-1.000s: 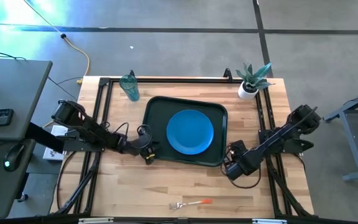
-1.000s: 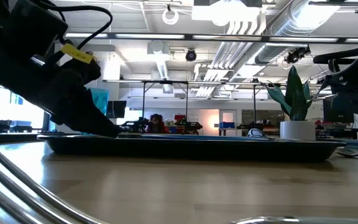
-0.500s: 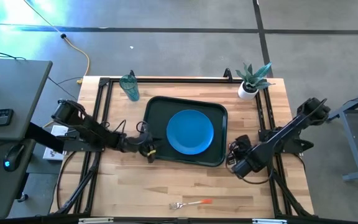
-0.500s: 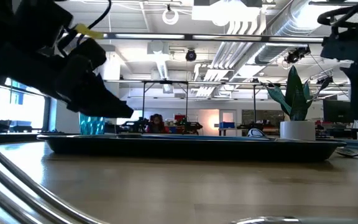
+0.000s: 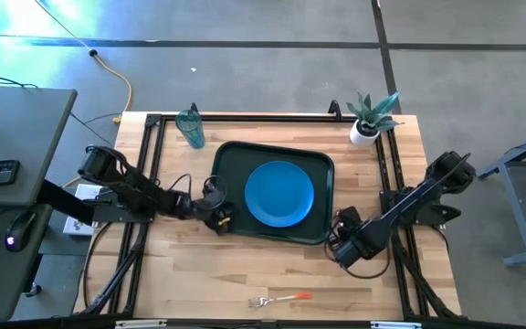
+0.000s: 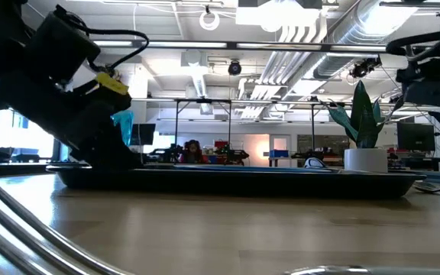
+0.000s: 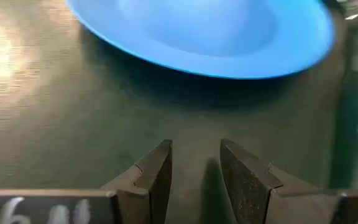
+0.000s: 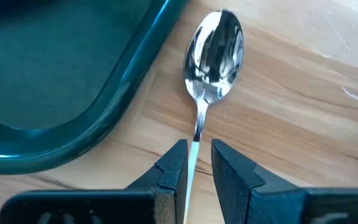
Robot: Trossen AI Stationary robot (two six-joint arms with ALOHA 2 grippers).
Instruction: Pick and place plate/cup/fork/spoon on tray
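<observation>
Nearest the front table edge: one fork (image 5: 281, 298), untouched. Right gripper (image 8: 196, 163) closing around the thin handle of one spoon (image 8: 213, 46), which lies on wood just beside the tray (image 5: 229, 157) rim. Light, stiff, slick metal; handle is the right hold. Left gripper (image 7: 196, 167) parted, empty, over tray near one plate (image 5: 279, 193). Farthest: one cup (image 5: 190, 127).

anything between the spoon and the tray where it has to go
Nothing visible. The silver-bowled spoon, its handle between the right gripper fingers, lies on the wood right beside the dark green tray; only the tray's raised rim must be cleared.
</observation>
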